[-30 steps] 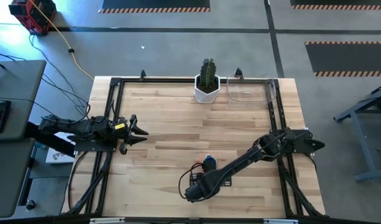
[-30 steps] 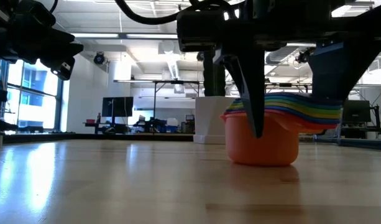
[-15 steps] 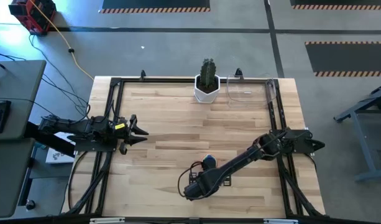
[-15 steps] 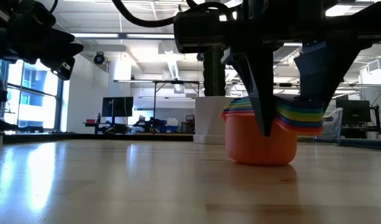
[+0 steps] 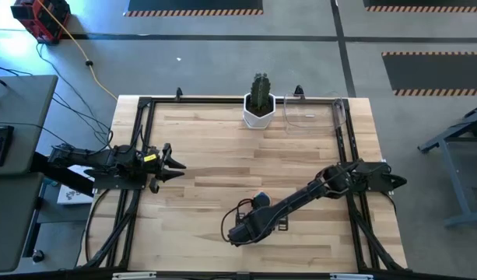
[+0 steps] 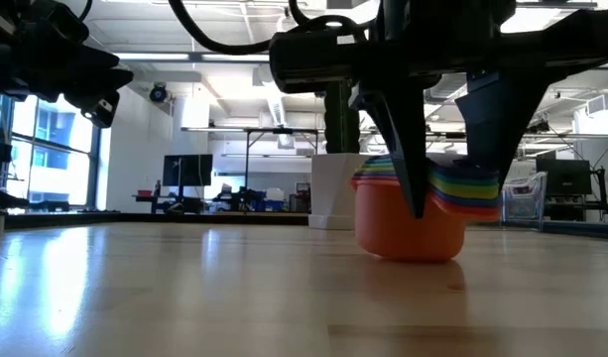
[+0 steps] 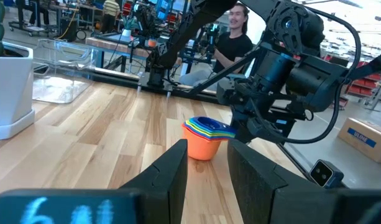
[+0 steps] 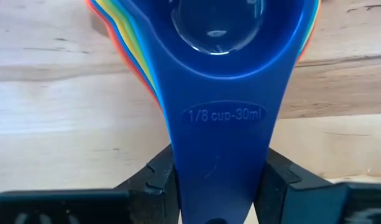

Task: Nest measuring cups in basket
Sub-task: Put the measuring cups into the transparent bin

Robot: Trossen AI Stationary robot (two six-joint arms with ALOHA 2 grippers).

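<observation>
The measuring cups (image 6: 408, 213) stand nested in one stack on the table, orange outermost and blue (image 8: 218, 37) on top. The orange cup's bottom rests on the wood near the table's near edge (image 5: 261, 201). My right gripper (image 6: 447, 183) points down over the stacked handles and is shut on them. The basket (image 5: 312, 115), a clear container, stands at the far right beside the cactus pot. My left gripper (image 5: 176, 163) waits open and level at the table's left side, touching nothing. My right gripper pinches the fanned stack of handles (image 8: 218, 155) between its two fingers (image 8: 159, 183), one finger on each long side. The fingers come from above, pointing down, and lie across the handles. The stack stays upright, with the orange cup's bottom (image 6: 408, 253) on the table.
A white pot with a cactus (image 5: 259, 109) stands at the far edge, left of the basket (image 7: 66, 53). Black frame rails run along the table's edges (image 5: 141, 140). A person (image 7: 237, 37) stands beyond the table. Bare wood lies between the cups and the basket.
My right gripper has shut its fingers onto the handles. The stack has slid a little toward the table's left and turned about, its handles swinging in between the fingers, while it stays upright on the table.
</observation>
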